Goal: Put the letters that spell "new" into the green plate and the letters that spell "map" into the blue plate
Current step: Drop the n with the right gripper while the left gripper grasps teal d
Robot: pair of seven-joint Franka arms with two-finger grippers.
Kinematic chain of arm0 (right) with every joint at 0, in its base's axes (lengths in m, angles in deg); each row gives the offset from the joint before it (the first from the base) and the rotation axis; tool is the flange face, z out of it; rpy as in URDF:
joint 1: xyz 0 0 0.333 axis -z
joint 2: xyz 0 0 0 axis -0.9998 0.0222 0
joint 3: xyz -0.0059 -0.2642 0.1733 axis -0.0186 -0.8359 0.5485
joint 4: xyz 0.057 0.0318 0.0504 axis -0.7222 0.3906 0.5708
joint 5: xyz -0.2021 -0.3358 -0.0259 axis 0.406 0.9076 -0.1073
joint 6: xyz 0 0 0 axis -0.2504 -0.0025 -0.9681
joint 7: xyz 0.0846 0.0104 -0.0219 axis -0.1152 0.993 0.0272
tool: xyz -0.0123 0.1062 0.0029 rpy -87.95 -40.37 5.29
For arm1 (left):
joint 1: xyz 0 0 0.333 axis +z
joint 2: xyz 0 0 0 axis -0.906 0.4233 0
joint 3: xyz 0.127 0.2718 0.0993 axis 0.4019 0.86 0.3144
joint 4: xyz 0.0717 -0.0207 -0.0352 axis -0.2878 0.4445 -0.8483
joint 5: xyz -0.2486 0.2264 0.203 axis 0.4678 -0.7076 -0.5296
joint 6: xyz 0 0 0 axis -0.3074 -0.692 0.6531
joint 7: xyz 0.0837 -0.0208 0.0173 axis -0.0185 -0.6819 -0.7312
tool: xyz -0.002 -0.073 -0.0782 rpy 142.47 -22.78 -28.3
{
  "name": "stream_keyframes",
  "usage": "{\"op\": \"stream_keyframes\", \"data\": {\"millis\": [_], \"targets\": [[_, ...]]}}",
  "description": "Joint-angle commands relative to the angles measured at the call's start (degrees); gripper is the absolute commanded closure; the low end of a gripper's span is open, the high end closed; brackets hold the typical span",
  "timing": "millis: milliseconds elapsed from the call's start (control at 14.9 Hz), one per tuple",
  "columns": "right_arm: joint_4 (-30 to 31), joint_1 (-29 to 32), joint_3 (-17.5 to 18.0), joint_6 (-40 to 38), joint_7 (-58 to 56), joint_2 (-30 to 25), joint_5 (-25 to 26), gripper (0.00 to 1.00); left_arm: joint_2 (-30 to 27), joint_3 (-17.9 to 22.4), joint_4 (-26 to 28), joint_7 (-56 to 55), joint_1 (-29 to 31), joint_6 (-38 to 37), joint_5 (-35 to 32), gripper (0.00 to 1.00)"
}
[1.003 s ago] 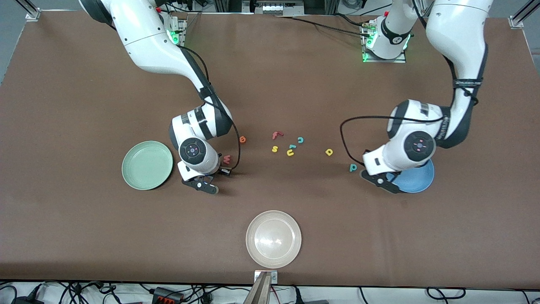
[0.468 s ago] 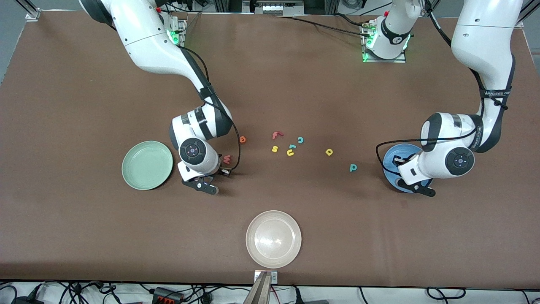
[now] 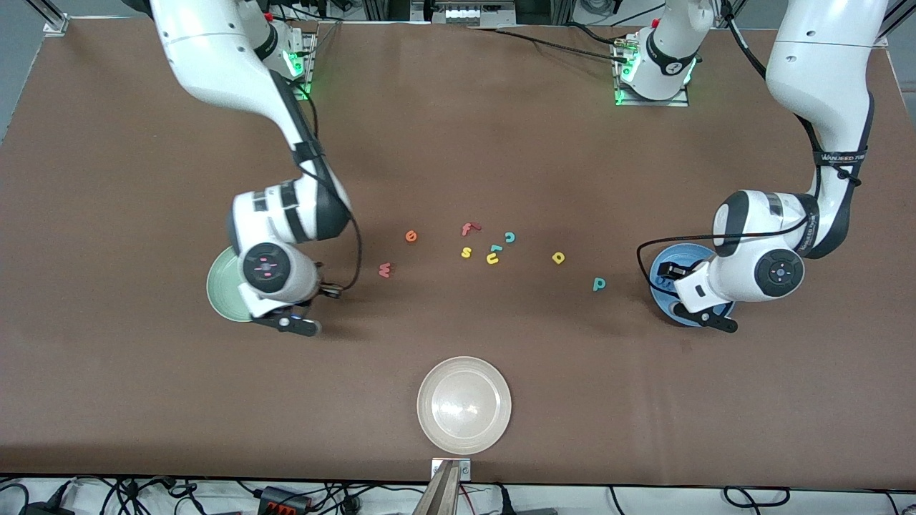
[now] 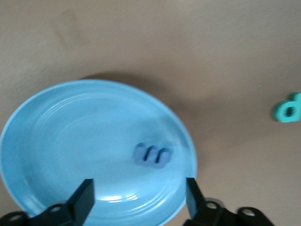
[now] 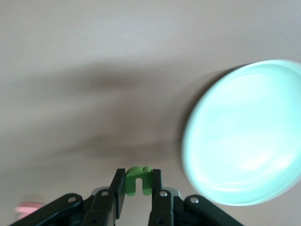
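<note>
My right gripper [image 5: 138,181] is shut on the green n [image 5: 138,179], in the air beside the rim of the green plate [image 3: 220,286] [image 5: 244,136]. The red-pink w [image 3: 385,270] and orange e [image 3: 411,235] lie on the table, toward the middle from that plate. My left gripper [image 4: 138,197] stands open over the blue plate [image 3: 660,295] [image 4: 70,136]. The blue m [image 4: 153,155] lies in that plate. The teal p [image 3: 599,284] [image 4: 288,108] and yellow a [image 3: 558,257] lie on the table near the blue plate.
A red f [image 3: 469,229], yellow s [image 3: 466,252], yellow u [image 3: 492,259] and teal c [image 3: 509,237] are clustered mid-table. A white-beige plate [image 3: 464,405] stands near the table's front edge, nearest the front camera.
My right arm has carried the green n from beside the w to the green plate's edge. My left arm has moved over the blue plate, opened, and the blue m now lies in it.
</note>
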Motion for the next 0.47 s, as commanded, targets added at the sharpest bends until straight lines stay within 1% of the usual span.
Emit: {"op": "stream_keyframes", "data": {"millis": [0,134,268,401], "targets": [[7.98,0.54,-2.71,0.54,-8.57,-4.8,0.33,0.9,-1.28,-4.15,0.02,-6.28,-0.7,-1.06,-0.34,0.0],[8.78,3.52,-2.89,0.71,-13.85,-4.71,0.33,0.9,-0.58,-6.26,0.02,-16.65,-2.54,-0.36,-0.6,0.0],[10.18,5.81,-2.81,2.98,-17.64,-4.27,-0.02,0.88,0.65,-6.27,0.11,-22.91,-5.53,2.18,-0.51,0.0],[12.81,6.17,-2.81,6.85,-18.36,-4.1,-0.02,0.87,2.32,-6.36,0.46,-27.14,-6.85,5.34,-0.51,0.0]]}}
